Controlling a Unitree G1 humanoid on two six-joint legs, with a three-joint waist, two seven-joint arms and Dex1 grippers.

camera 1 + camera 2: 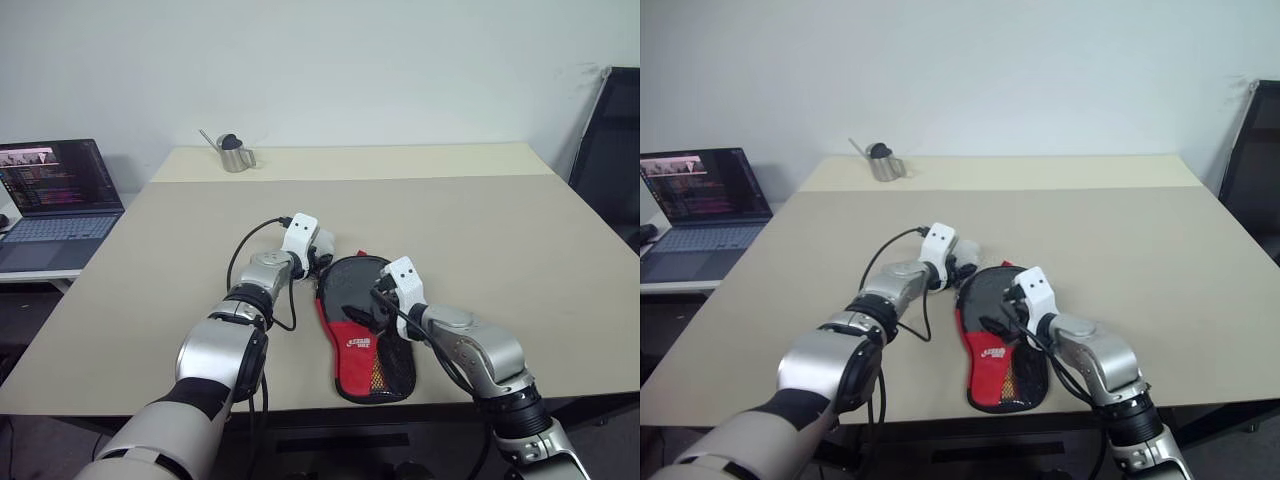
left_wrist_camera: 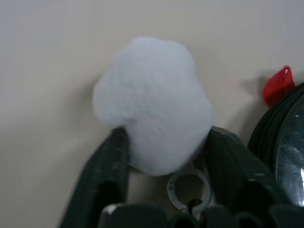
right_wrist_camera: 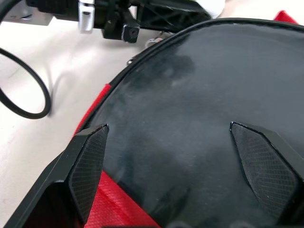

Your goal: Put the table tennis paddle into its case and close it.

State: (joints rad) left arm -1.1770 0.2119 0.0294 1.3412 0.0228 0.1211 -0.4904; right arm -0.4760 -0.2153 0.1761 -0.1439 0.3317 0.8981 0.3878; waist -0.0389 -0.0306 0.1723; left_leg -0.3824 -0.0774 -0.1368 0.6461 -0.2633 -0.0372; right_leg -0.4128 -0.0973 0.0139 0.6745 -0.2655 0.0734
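The case lies flat near the front edge of the table, abt mid-width, long axis running front-to-back w/ a slight lean: round black end toward the table's middle, red lower part w/ white lettering and the mesh pocket toward the front edge. The table tennis paddle isn't separately visible; the case looks filled out, so it's prob. already inside, but that can't be confirmed. The key relation: the white fluffy ball on the zipper sits at the case's far-left rim, right at the left gripper, whose two black fingers are closed in against the ball's sides, w/ the small pull ring just below between them. So the left arm is the one on the zipper; the zip line curves round the black end just beside it. A small red tab sticks out at the rim nearby. The right gripper is spread wide, holding nothing, its tips resting on or just over the glossy black face, prob. to pin the case down. Next move is likely a zip pull along the rim; the right gripper and its cable lie close to that path. Elsewhere: a metal cup at the far-left edge, a laptop on a side desk off the left edge, well apart.
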